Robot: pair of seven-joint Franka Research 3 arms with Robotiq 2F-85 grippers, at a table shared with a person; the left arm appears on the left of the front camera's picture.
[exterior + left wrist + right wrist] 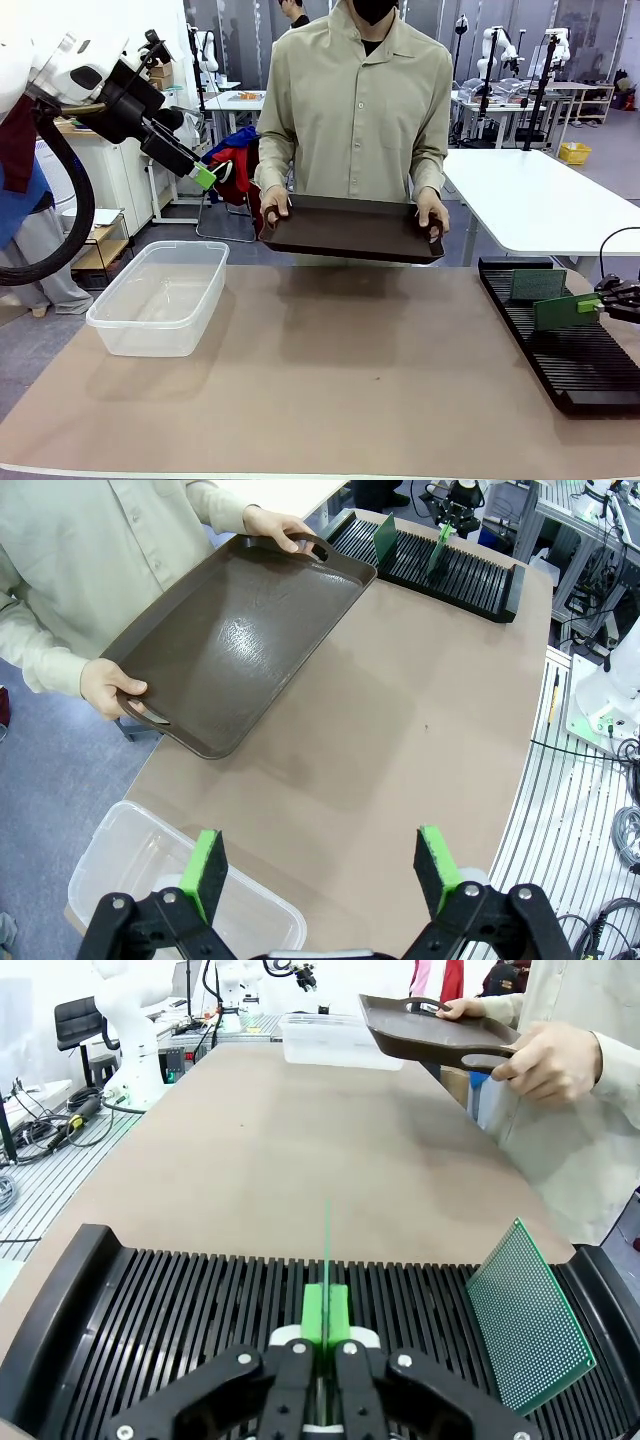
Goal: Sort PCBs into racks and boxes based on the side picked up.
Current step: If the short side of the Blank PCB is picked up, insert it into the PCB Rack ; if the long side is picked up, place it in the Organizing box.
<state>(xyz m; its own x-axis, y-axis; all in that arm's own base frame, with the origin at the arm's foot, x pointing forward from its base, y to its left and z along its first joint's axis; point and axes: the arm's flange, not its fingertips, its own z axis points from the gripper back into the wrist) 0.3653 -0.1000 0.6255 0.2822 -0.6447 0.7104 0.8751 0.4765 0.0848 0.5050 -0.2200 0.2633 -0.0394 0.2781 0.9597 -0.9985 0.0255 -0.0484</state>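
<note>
PCBs stand at the black rack (562, 340) on the surface's right side — one upright in a slot (537, 286), another (566, 311) pinched edge-on by the right tool (326, 1305), apparently over the slots. From the left wrist, the left tool (322, 865) hangs spread wide above the clear box (160, 296); a person holds a brown tray (240, 645) — its inside bare.

The box (160, 296) is sitting on the table's (340, 390) left, the rack (560, 340) on its right. Two PCBs (538, 285) are standing in the rack, and a person is holding a tray (350, 230) at the far edge.
</note>
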